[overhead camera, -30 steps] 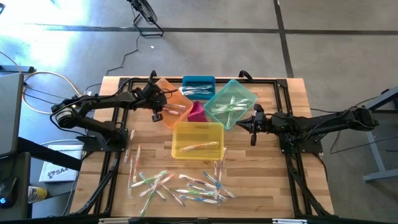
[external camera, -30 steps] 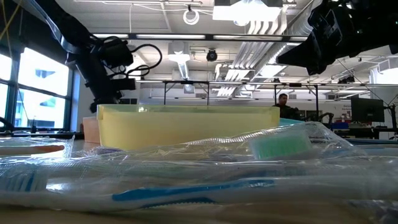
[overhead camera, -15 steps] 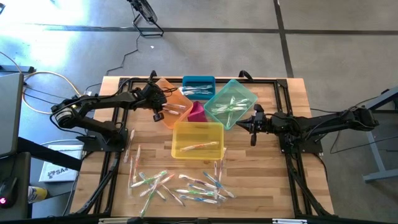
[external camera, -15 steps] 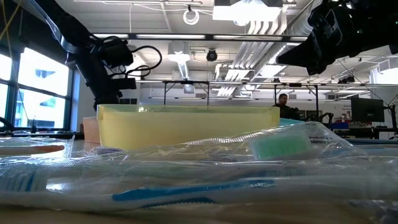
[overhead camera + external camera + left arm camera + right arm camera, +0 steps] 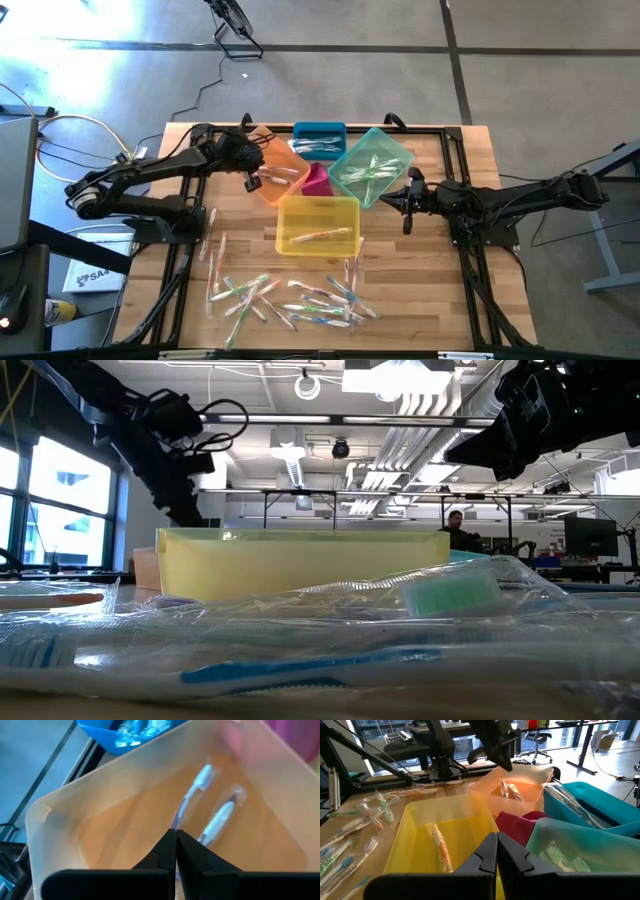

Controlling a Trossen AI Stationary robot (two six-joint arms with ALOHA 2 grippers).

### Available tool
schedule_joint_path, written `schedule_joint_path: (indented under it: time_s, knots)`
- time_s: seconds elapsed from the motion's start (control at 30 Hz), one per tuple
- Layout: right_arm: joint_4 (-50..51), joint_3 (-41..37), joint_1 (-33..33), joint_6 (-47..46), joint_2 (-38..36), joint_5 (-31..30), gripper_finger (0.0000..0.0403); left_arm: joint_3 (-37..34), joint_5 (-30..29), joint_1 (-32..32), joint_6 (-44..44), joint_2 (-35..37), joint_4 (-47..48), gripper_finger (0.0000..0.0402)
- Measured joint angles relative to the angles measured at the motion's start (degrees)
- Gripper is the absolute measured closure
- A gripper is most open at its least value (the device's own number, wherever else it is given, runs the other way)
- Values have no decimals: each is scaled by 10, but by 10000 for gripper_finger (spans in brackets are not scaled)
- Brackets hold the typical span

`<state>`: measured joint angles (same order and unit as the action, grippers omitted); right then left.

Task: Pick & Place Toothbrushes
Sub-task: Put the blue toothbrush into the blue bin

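Note:
Several wrapped toothbrushes (image 5: 290, 298) lie loose on the table near its front edge; they fill the foreground of the low view (image 5: 320, 660). Two more lie on the floor of the orange bin (image 5: 200, 805); one orange toothbrush lies in the yellow bin (image 5: 439, 845). My left gripper (image 5: 176, 832) is shut and empty, above the orange bin (image 5: 275, 165). My right gripper (image 5: 496, 836) is shut and empty, beside the green bin (image 5: 371, 165), and it shows in the high view (image 5: 388, 199).
Five bins cluster at the table's middle: orange, blue (image 5: 320, 140), green, red (image 5: 317, 181) and yellow (image 5: 317, 224). The blue and green bins hold wrapped toothbrushes. A black frame (image 5: 470, 250) runs along the table's sides. A person (image 5: 455, 525) stands far off in the room.
My left arm has risen over the orange bin, its gripper going up and a little toward the table's far edge. My right arm has kept still.

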<state>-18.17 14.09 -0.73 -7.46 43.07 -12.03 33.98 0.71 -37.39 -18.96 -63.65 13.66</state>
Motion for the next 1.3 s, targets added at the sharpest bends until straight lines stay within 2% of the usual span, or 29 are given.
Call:
schedule_joint_path:
  time_s: [0.57,0.93,1.3]
  knots:
    - [0,0,0,2,0,0,401,0,2,126,45,60,17,396]
    - [0,0,0,2,0,0,401,0,2,213,90,141,64,396]
    - [0,0,0,2,0,0,401,0,1,288,128,193,63,396]
